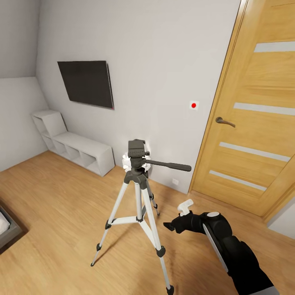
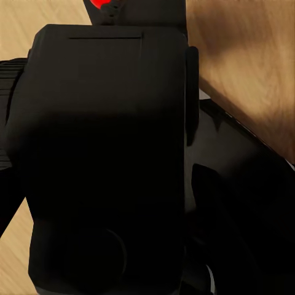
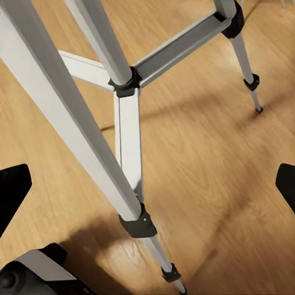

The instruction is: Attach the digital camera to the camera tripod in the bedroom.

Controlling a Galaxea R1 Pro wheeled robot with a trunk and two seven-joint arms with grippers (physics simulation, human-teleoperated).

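I saw the camera tripod (image 1: 137, 205) standing on the floor (image 1: 53, 205) before the wall; shelves (image 1: 73, 149) lay to its left, the door (image 1: 254, 119) right, my right claw (image 1: 174, 221) beside it.

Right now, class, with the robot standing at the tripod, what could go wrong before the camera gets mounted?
1. The open right end effector hangs close to a leg of the camera tripod; a bump could topple it.
2. The pan handle juts toward that arm and could snag it.
3. The digital camera blocks the left wrist view, so alignment may go astray.
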